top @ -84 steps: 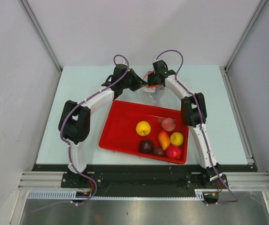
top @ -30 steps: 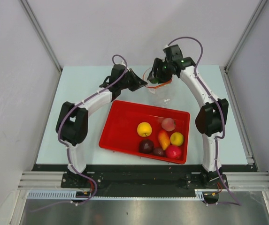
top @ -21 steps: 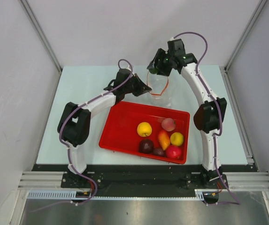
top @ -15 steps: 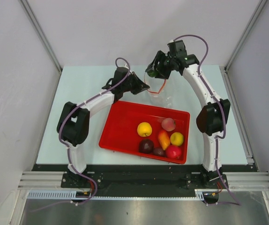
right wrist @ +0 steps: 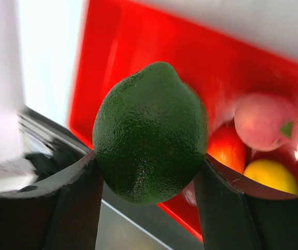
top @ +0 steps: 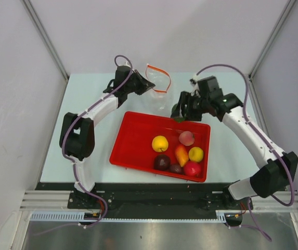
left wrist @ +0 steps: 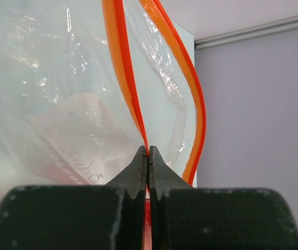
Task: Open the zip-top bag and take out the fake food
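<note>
The right hand [top: 184, 110] grips a green lime [right wrist: 149, 133] across its middle, just over the red tray's [top: 133, 146] far rim, with the other fake food [top: 177, 152] lying in the tray below. Beyond the tray, the left hand [left wrist: 147, 162] pinches the seemingly empty zip-top bag [left wrist: 60, 94] by its orange strip [left wrist: 118, 78]. The bag's faint print is unreadable.

Left gripper [left wrist: 147, 159] pinched, right gripper [right wrist: 150, 177] clamped wider.

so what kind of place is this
Most likely a robotics lab cell: a table boxed in by plain panels, robot arms bolted at its edge, toy fruit in a red tray.
</note>
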`<state>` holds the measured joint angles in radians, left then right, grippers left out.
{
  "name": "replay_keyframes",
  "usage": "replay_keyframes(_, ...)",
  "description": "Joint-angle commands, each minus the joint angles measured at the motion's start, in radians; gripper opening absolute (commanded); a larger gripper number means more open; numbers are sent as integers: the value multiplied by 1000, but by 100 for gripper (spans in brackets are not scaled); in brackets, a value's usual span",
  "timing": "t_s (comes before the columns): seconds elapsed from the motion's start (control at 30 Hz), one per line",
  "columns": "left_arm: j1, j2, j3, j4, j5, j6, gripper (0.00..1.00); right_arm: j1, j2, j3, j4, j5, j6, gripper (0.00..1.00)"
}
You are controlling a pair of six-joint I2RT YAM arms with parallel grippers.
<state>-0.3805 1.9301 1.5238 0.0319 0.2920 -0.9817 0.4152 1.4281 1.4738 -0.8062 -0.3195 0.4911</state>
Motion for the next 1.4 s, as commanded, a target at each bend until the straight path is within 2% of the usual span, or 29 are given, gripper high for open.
replay_keyframes(0.0, 14, -14, 122, -93, -77, 109, 0, 92, 64, -99, -8, 71, -29, 33)
replay_keyframes(0.03, 11, -14, 177, -171, -111, 167, 0, 108, 89, -108, -10, 89, -26, 33)
replay_keyframes(0.13, 11, -19, 235, -236, -235, 221, 0, 145, 146, -116, -14, 137, -11, 34)
replay_keyframes(0.3, 8, 81, 403, -395, -350, 242, 1, 163, 206, -119, -13, 200, -34, 39)
replay_keyframes(0.4, 0, 150, 462, -404, -376, 247, 13, 165, 244, -119, -21, 211, -49, 47)
replay_keyframes(0.43, -3, 177, 487, -418, -381, 250, 15, 168, 252, -119, -22, 211, -54, 53)
replay_keyframes(0.47, -4, 199, 515, -431, -376, 255, 19, 169, 267, -119, -27, 212, -55, 56)
replay_keyframes(0.5, -6, 249, 573, -460, -375, 273, 30, 175, 272, -119, -31, 215, -57, 59)
replay_keyframes(0.57, -9, 288, 636, -495, -367, 284, 37, 177, 281, -119, -33, 220, -62, 66)
replay_keyframes(0.6, -11, 314, 677, -504, -364, 299, 45, 177, 279, -119, -34, 221, -63, 73)
replay_keyframes(0.63, -11, 317, 693, -509, -366, 308, 61, 177, 279, -118, -34, 224, -65, 77)
replay_keyframes(0.67, -12, 320, 714, -507, -364, 327, 67, 178, 279, -119, -33, 229, -68, 79)
replay_keyframes(0.7, -14, 320, 725, -512, -364, 337, 78, 177, 282, -119, -34, 232, -69, 85)
replay_keyframes(0.73, -15, 319, 752, -524, -369, 347, 82, 177, 285, -119, -33, 234, -72, 88)
replay_keyframes(0.77, -23, 313, 763, -533, -369, 353, 90, 177, 284, -119, -31, 234, -71, 94)
replay_keyframes(0.87, -52, 261, 763, -570, -395, 400, 96, 177, 267, -118, -36, 227, -65, 99)
replay_keyframes(1.0, -124, 123, 679, -605, -416, 459, 98, 180, 160, -119, -48, 285, -36, 99)
replay_keyframes(1.1, -193, -38, 534, -592, -354, 469, 99, 198, 51, -121, -47, 360, -14, 100)
replay_keyframes(1.3, -345, -521, 83, -451, -197, 569, 100, 208, -180, -141, -97, 437, 88, 100)
replay_keyframes(1.33, -354, -590, -54, -435, -173, 569, 99, 206, -216, -159, -100, 444, 101, 100)
replay_keyframes(1.37, -356, -753, -127, -400, -150, 560, 99, 211, -254, -171, -105, 445, 115, 100)
